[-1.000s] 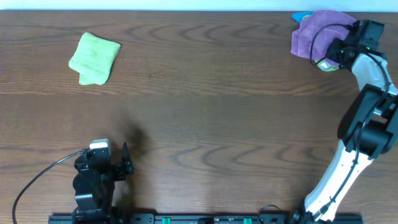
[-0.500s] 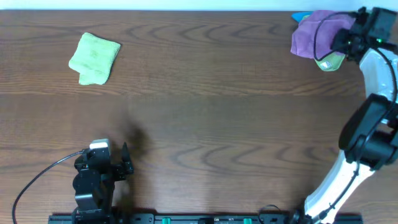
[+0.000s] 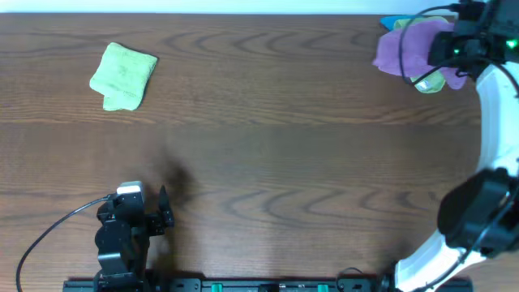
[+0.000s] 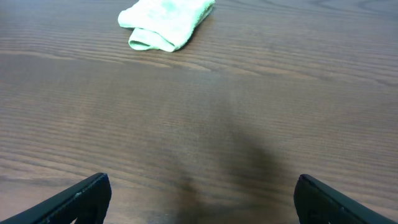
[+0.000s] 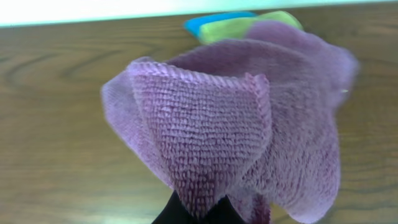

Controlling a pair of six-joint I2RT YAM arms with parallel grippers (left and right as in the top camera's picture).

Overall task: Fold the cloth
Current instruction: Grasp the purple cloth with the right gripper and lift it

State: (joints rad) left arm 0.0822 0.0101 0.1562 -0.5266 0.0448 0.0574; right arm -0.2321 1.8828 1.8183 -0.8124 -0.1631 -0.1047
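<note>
The purple cloth (image 3: 404, 46) hangs bunched at the table's far right corner, lifted off the wood. My right gripper (image 3: 442, 50) is shut on it. In the right wrist view the cloth (image 5: 211, 118) fills the frame in loose folds, and the black fingertips of the right gripper (image 5: 200, 214) pinch a fold at its lower edge. My left gripper (image 3: 165, 212) rests near the front left, far from the cloth. It stands open in the left wrist view (image 4: 199, 199), its fingers (image 4: 84, 198) wide apart over bare wood.
A folded light green cloth (image 3: 123, 75) lies at the back left, also seen ahead of the left gripper (image 4: 166, 22). Under the purple cloth sit another green cloth (image 3: 430, 81) and a blue item (image 3: 392, 22). The table's far edge runs just behind them.
The right gripper has closed on the purple cloth and lifted it, moving toward the far edge. The cloth has bunched and shifted slightly left. The left arm has not moved.
</note>
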